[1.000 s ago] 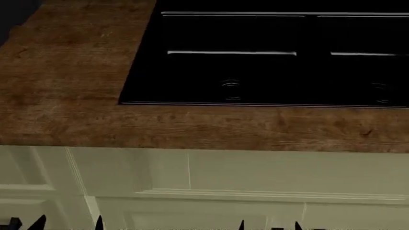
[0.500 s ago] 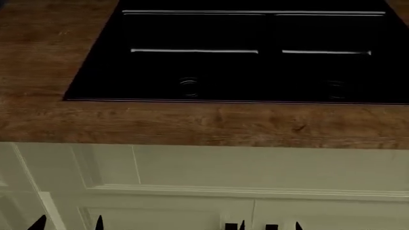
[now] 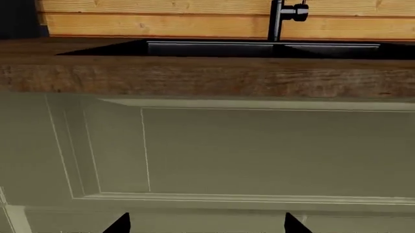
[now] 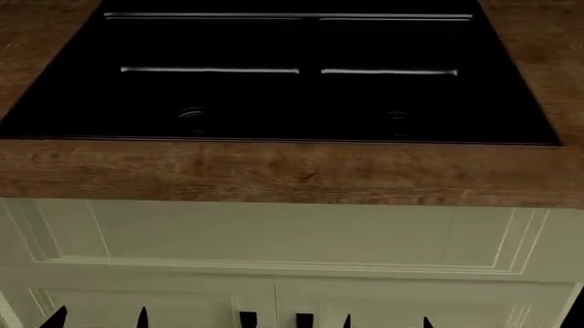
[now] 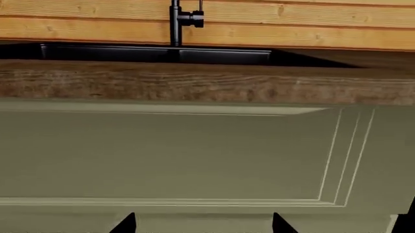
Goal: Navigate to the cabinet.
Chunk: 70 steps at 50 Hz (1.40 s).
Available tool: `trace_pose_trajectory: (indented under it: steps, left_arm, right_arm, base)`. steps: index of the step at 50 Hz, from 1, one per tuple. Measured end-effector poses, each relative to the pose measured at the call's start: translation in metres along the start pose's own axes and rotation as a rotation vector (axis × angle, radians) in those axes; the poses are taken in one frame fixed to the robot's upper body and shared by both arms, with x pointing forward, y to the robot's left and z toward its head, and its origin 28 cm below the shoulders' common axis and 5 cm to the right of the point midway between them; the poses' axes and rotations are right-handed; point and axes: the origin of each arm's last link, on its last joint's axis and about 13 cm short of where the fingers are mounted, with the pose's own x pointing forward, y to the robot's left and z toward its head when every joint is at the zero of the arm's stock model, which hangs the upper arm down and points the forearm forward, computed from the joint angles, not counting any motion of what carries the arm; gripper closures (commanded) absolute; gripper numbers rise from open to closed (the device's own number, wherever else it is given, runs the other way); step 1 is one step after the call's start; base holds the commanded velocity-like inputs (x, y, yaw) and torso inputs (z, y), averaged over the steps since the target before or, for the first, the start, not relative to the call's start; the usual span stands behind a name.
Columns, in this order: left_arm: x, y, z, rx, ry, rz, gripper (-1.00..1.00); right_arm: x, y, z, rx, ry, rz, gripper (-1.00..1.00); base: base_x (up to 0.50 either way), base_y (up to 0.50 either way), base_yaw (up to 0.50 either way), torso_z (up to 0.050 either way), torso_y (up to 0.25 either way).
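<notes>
The cabinet under the sink is in view. Facing me at close range is a cream-white panelled sink unit [image 4: 273, 232] under a brown wood top [image 4: 292, 171], with a black double sink [image 4: 273, 75] set into it. The plain panel carries no handle. Below it, the tops of two black door handles [image 4: 247, 319] stand side by side. My left gripper [image 4: 98, 320] and right gripper [image 4: 386, 321] show only as black tips at the bottom edge. Both are open and hold nothing. In the wrist views the left gripper [image 3: 206, 225] and right gripper [image 5: 204, 225] point at that panel.
A black faucet [image 3: 279, 19] rises behind the sink against a wooden plank wall [image 3: 162, 19]; the right wrist view shows the faucet [image 5: 176, 22] too. The wood top's front edge [image 5: 207, 85] overhangs the panel just above both grippers.
In the head view the sink and counter have slid left, so I have moved right along the counter. The sink now sits centred, and two door handles have come into view.
</notes>
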Motion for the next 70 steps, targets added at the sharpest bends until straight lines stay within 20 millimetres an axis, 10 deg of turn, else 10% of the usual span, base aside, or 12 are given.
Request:
trace_pose_trajectory:
  steps: [70]
  left_arm:
    - [0.0011, -0.0007, -0.0003, -0.001, 0.002, -0.005, -1.0]
  right_arm:
    - [0.0003, -0.0006, -0.0006, -0.002, 0.001, -0.005, -1.0]
  base:
    - [-0.03, -0.5, 0.0, 0.0, 0.0]
